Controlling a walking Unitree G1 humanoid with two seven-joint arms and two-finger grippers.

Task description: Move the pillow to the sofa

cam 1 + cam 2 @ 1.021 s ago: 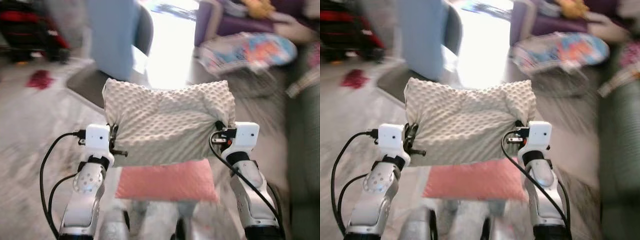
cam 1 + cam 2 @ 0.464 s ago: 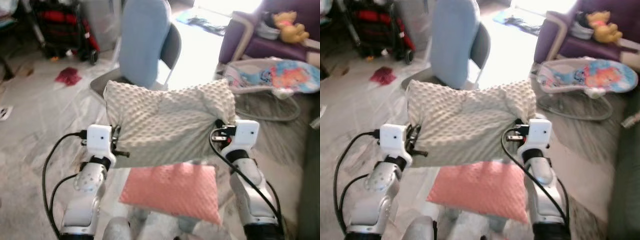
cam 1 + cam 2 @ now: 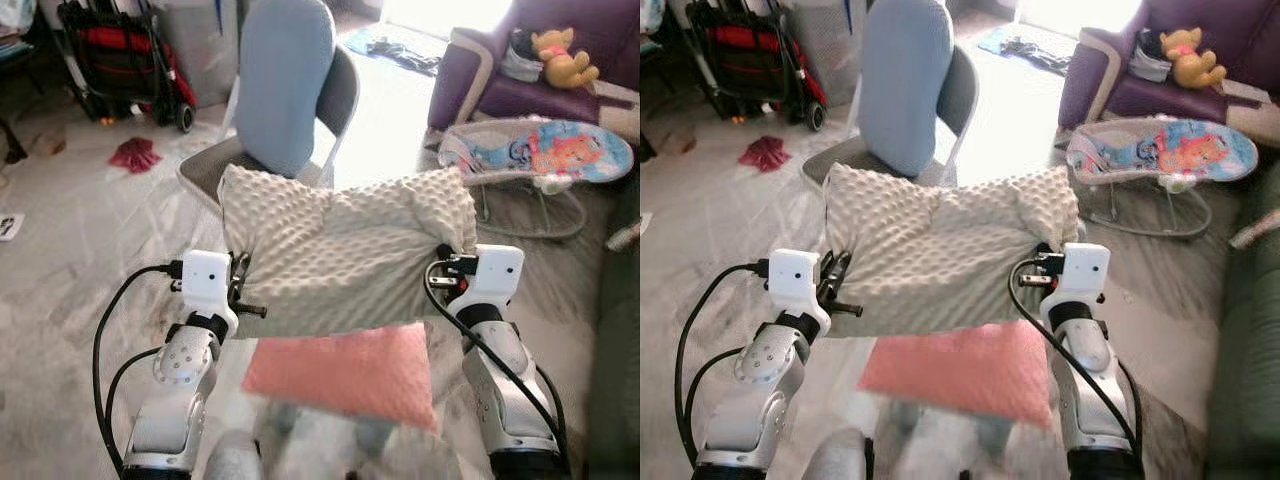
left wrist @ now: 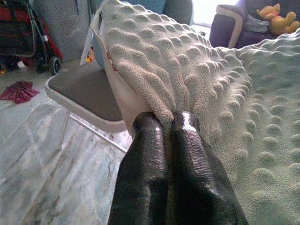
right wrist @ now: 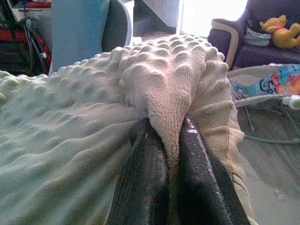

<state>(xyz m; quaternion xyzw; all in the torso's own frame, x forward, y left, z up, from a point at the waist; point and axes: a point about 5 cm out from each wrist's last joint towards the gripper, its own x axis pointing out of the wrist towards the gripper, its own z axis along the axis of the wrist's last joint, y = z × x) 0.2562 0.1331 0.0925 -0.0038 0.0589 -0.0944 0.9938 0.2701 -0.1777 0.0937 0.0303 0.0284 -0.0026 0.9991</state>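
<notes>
Floor (image 3: 70, 290): pale marbled tile, glare near the bright doorway at top.

Purple sofa (image 3: 480, 70) stood at upper right, with a yellow plush bear (image 3: 562, 58) on its seat. A dark green upholstered edge (image 3: 1250, 330) ran down the far right (could not tell what piece of furniture).

Grey folding chair (image 3: 215, 165) with a light blue cushion (image 3: 285, 80) leaning against its back stood straight ahead, just beyond the carried pillow. Black and red stroller (image 3: 110, 55) sat at upper left.

Baby bouncer (image 3: 540, 155) with a colourful cartoon print lay on the floor in front of the sofa. No writing on it could be read; no labels or brand marks were legible anywhere.

Cream dotted pillow (image 3: 345, 255) was held up in the air between the two arms, in front of the chair and well apart from the sofa. Its fabric bunched at both ends where it was pinched.

Pink pillow (image 3: 345, 372) lay below the cream one, near the robot's legs (blurred).

Left gripper (image 4: 169, 119): jaws closed tight on a fold of the pillow's left edge, fingers (image 4: 145, 164) pressed nearly together.

Right gripper (image 5: 171, 126): jaws clamped on a ridge of the pillow's right edge, plush squeezed between the fingers (image 5: 147, 173).

Small items: red cloth (image 3: 135, 153) on the floor near the stroller; a scrap of paper (image 3: 8, 226) at the left edge.
</notes>
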